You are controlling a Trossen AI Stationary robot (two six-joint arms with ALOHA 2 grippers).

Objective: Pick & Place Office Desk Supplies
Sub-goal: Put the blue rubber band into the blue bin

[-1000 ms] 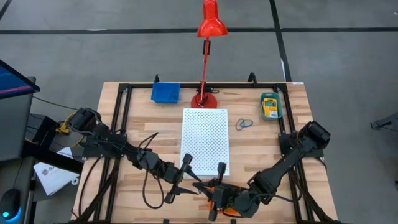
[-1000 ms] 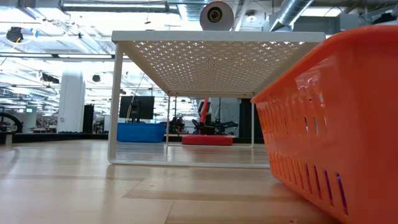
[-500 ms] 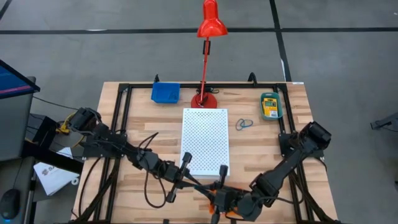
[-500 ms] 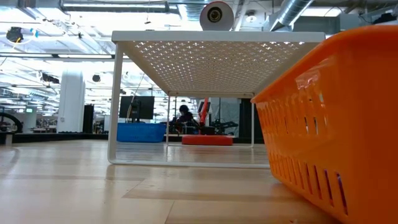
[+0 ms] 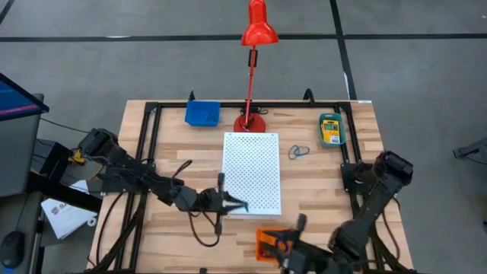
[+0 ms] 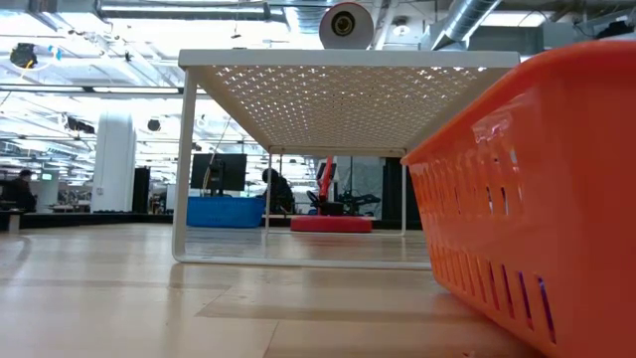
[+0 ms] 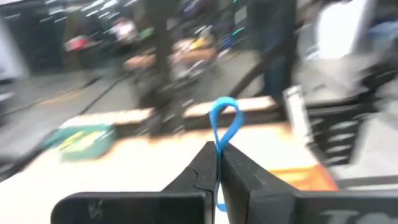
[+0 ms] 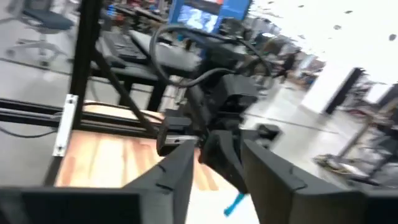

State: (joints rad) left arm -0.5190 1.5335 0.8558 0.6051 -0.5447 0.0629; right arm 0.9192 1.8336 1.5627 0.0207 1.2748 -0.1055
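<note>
My left gripper (image 5: 245,204) reaches level toward the table's right, by the near edge of the white perforated board (image 5: 251,173). It is shut on a thin blue loop (image 7: 224,118). My right gripper (image 5: 289,240) stands open over the orange tray (image 5: 268,243) near the table's front edge, facing the left gripper with nothing between its fingers (image 8: 180,168). A teal tray holding a yellow-and-green crayon box (image 5: 330,129) sits at the far right. More blue loops (image 5: 298,152) lie on the table beside the board. A blue tray (image 5: 202,113) stands at the far left. My left gripper pinches the blue loop between its two fingertips, on the loop's narrow part (image 7: 218,147). The rounded end stands out beyond the tips, and a short blue piece (image 7: 217,202) shows behind them. The fingers come level from the table's left. The loop is clear of the table.
A red desk lamp (image 5: 255,30) stands at the far edge, its base behind the board. In the low view the board (image 6: 348,60) stands on legs like a small table, and the orange tray's wall (image 6: 517,179) fills the right side. A black frame borders the tabletop.
My left gripper has swung a little, from pointing right and slightly toward the near edge to pointing toward the table's right, ending by the board's near edge. My right gripper has drawn back from it toward the near right, so the orange tray shows more.
</note>
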